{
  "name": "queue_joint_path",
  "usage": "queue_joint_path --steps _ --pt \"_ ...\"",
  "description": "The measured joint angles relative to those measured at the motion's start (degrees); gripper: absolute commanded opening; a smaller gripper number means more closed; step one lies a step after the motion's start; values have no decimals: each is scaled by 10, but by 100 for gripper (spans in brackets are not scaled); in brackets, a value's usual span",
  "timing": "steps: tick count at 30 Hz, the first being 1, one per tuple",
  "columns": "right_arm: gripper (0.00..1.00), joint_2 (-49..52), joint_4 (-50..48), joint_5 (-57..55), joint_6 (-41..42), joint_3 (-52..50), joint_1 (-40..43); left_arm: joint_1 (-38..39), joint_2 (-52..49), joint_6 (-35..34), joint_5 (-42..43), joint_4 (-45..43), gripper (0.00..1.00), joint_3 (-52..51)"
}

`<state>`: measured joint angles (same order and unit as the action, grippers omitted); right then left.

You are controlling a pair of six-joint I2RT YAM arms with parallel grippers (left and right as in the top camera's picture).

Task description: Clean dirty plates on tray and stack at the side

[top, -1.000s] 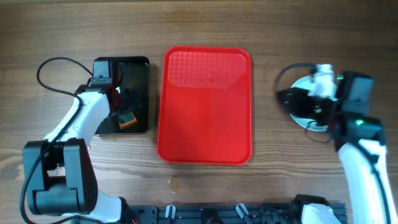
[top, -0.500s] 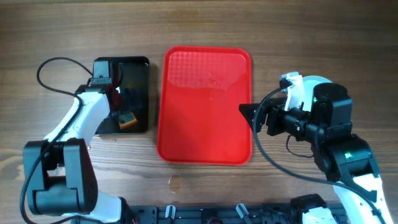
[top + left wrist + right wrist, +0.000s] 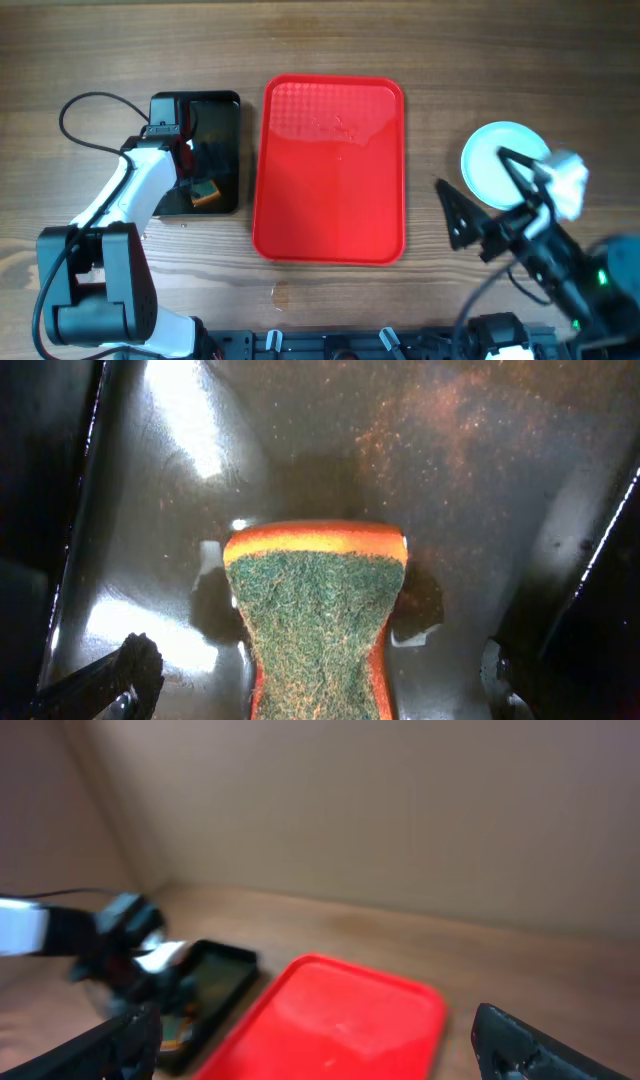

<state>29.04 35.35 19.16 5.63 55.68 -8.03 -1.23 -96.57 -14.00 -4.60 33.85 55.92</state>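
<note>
The red tray (image 3: 330, 170) lies in the middle of the table with nothing on it, and it also fills the low centre of the right wrist view (image 3: 340, 1020). A pale blue plate (image 3: 497, 160) rests on the wood to its right; I cannot tell whether others lie under it. My right gripper (image 3: 487, 195) is open and empty, raised high beside the plate, and faces the tray (image 3: 325, 1045). My left gripper (image 3: 193, 172) hangs over the black tray (image 3: 222, 115). It stands open (image 3: 315, 695) on both sides of a green-topped orange sponge (image 3: 315, 610), without touching it.
The black tray (image 3: 480, 480) is wet and speckled with orange grit. A black cable (image 3: 80, 125) loops left of the left arm. The right wrist view shows the left arm (image 3: 110, 935) over the black tray (image 3: 215, 985), with a plain wall behind.
The right gripper has left the plate, opened wide, swung toward the tray and then risen toward the table's front. The plate now shows uncovered. The left arm has not moved.
</note>
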Motion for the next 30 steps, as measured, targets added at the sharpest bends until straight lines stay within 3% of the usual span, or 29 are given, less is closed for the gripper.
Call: queue_joint_path --steps 8,13,21,30 --pt "100 -140 -69 -84 -10 -197 0 0 0 0 0 0 100 0" --pt "100 -232 -198 -132 -10 -318 0 0 0 0 0 0 100 0" --pt "100 -276 -464 -156 -10 -522 0 0 0 0 0 0 100 0" --pt "100 -280 -469 -165 -10 -553 0 0 0 0 0 0 100 0"
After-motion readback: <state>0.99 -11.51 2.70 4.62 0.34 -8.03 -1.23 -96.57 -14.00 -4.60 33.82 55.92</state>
